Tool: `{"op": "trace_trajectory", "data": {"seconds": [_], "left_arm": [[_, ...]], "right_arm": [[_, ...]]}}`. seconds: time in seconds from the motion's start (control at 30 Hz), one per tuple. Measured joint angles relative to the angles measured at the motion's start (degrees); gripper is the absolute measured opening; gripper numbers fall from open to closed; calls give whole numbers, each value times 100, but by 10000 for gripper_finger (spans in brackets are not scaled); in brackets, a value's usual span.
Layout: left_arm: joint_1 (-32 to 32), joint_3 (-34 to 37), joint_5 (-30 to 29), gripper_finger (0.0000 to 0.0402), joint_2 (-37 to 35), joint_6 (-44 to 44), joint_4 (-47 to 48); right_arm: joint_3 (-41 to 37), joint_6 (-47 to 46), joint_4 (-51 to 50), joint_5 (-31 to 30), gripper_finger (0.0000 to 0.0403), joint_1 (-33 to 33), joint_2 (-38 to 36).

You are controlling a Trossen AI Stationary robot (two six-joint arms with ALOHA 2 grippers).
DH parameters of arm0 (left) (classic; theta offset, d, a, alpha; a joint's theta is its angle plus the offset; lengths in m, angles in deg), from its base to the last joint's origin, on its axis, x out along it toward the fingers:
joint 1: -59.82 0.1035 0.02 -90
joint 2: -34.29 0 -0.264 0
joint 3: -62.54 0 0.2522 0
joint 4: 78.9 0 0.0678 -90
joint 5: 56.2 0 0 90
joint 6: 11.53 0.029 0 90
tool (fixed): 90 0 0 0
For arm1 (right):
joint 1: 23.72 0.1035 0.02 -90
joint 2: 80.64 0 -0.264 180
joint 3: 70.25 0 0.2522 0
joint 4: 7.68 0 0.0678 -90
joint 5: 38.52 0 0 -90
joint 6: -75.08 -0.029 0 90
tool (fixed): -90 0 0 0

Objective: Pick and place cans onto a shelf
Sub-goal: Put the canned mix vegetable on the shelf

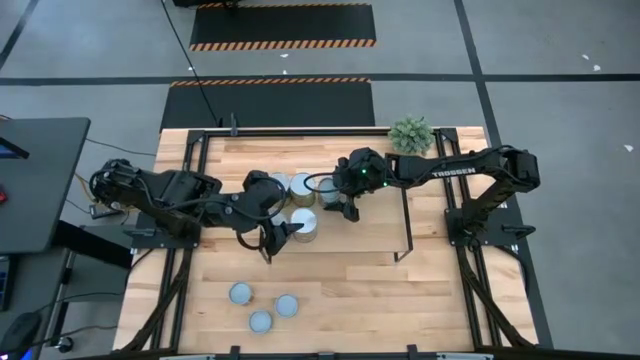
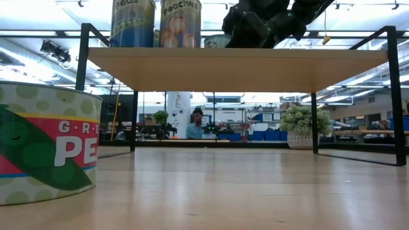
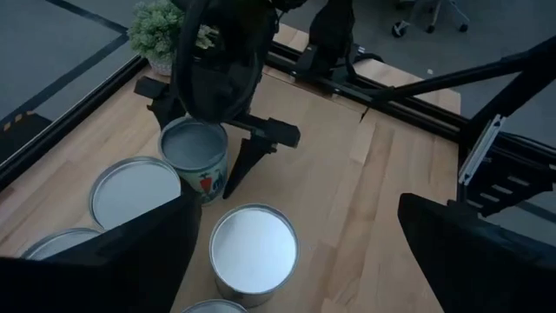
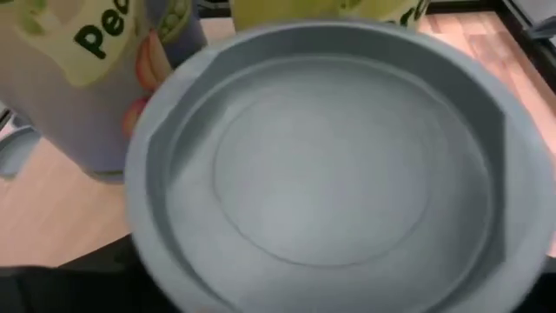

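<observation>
The light-wood shelf (image 1: 370,225) stands on the table. Several wide white-topped cans (image 1: 303,222) stand on it; they also show in the left wrist view (image 3: 254,252). My right gripper (image 1: 338,198) is above a small blue-grey-topped can (image 3: 193,149) on the shelf, shut on it. My left gripper (image 1: 280,235) hovers open over the shelf above the nearest wide can, touching nothing; its fingers frame the left wrist view (image 3: 291,222). Three small cans (image 1: 262,306) stand on the table near its front edge. My right gripper comes at the small can from the right, fingers slanting down. One finger (image 3: 243,169) lies against the can's side (image 3: 221,174), the other (image 3: 163,97) stands at the opposite side, partly hidden behind the can. The can is upright, its bottom on the shelf (image 2: 217,42).
A small potted plant (image 1: 411,133) stands at the table's far edge by the shelf's right end. The shelf's black rod frames (image 1: 408,220) rise at both ends. One small can shows large at the left of the low view (image 2: 45,147). The shelf's right half is bare wood.
</observation>
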Motion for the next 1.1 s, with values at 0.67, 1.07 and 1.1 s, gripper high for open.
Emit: {"op": "trace_trajectory", "data": {"seconds": [0.67,1.07,1.1], "left_arm": [[2,0,-9,396,2,133,43],[-80,0,1028,396,2,-82,496],[-111,0,1191,396,2,-178,622]], "right_arm": [[2,-169,-369,-482,383,157,-754],[4,-317,-1326,-968,383,318,-1395],[4,-325,-1421,-1072,383,377,-1474]]}}
